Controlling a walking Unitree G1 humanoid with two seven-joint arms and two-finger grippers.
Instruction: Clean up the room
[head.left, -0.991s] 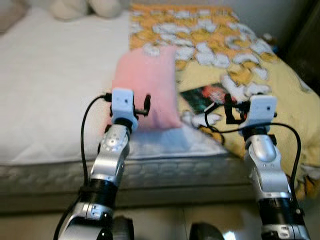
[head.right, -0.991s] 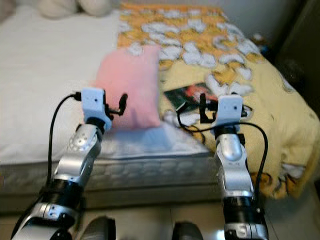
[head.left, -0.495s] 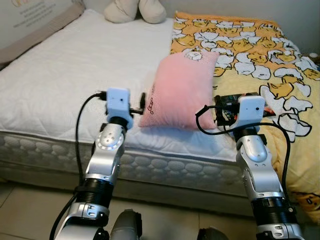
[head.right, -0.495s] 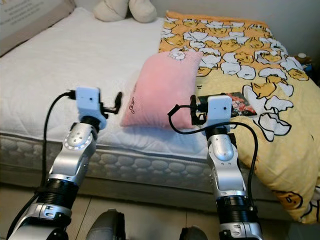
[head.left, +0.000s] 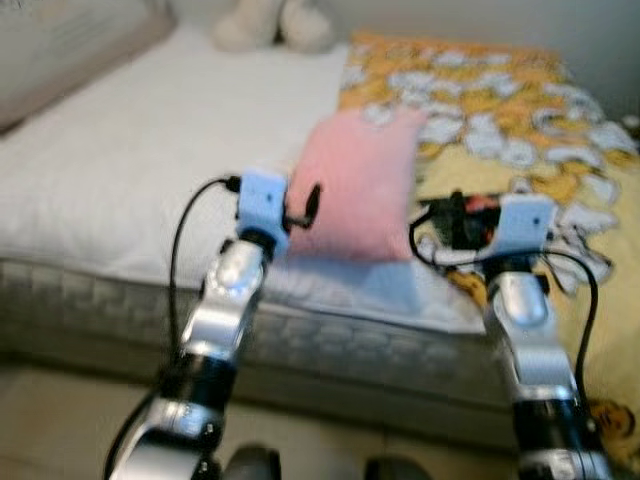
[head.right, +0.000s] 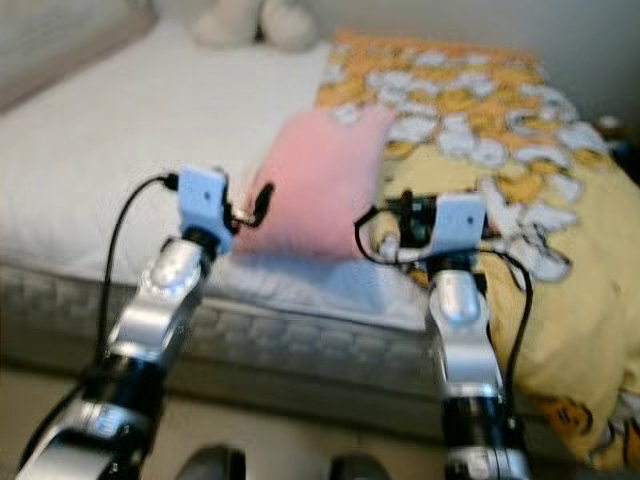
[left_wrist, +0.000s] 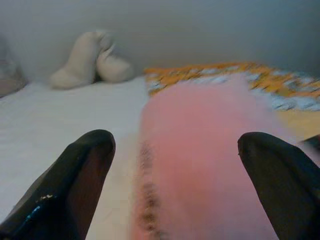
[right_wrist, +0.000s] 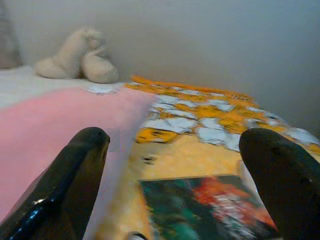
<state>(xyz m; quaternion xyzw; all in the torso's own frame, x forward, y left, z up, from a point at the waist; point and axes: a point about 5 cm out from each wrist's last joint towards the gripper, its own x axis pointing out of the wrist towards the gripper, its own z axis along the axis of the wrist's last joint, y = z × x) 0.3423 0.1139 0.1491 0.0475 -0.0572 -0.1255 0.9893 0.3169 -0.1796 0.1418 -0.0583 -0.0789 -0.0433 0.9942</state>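
Head views blurred. A bed (head.left: 110, 190) with a white mattress cover spans the upper left and centre of the frame; a yellow blanket (head.left: 560, 130) printed with white and orange figures covers its right side. A pink pillow (head.left: 355, 185) lies at frame centre, on the line where the white cover meets the blanket, its near end close to the mattress edge. Just right of the pillow, on the blanket, lies a dark book (right_wrist: 210, 207) with a red and green cover, partly hidden in the head views behind the right wrist. Two pale stuffed toys (left_wrist: 87, 60) sit at the top of the frame against the wall, at the far end of the bed. Both arms are raised in front of the mattress edge. Left gripper (left_wrist: 175, 175): fingers spread wide, holding nothing, aimed along the pillow's left half, near its front end; contact cannot be told. Right gripper (right_wrist: 175, 175): fingers likewise spread wide and empty, pointed over the gap between the pillow's right edge and the book, hovering above the blanket. Pale floor (head.left: 60, 420) occupies the lower left of the frame, below the mattress side.
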